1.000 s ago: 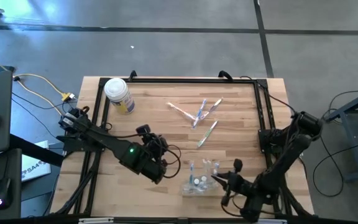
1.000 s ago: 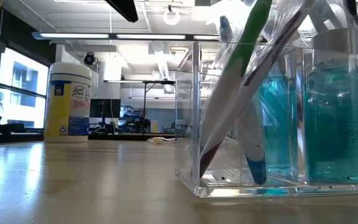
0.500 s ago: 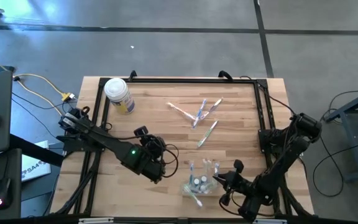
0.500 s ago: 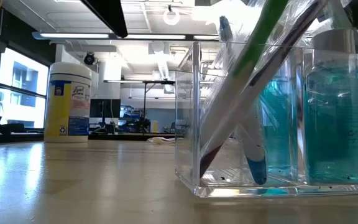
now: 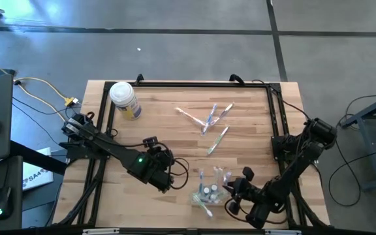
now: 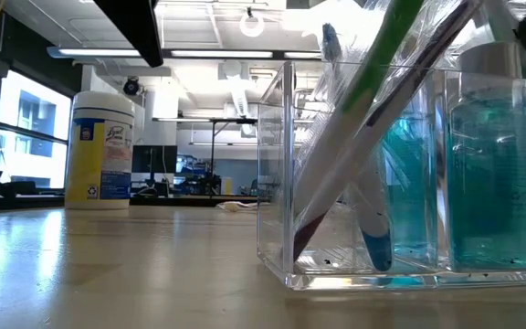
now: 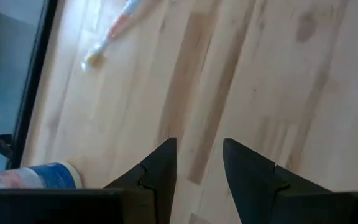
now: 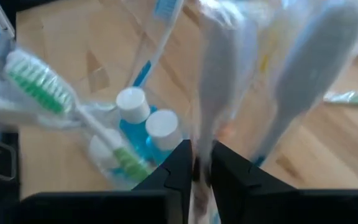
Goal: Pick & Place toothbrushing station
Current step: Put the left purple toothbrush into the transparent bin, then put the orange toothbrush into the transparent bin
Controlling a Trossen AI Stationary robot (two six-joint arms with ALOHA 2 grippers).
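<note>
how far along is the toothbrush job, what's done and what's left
Partly done. Several toothbrushes already stand in the clear holder beside blue-filled bottles. The right gripper is at the holder, its fingers nearly together around a wrapped toothbrush. About four loose toothbrushes lie mid-table, not yet moved. The left gripper hovers open over bare wood.

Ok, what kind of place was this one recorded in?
Most likely a robotics lab or open workshop rather than a home. The wooden table stands on a bare concrete floor, cables trail beside it, and the low view shows an exposed ceiling with strip lights over rows of workstations.
</note>
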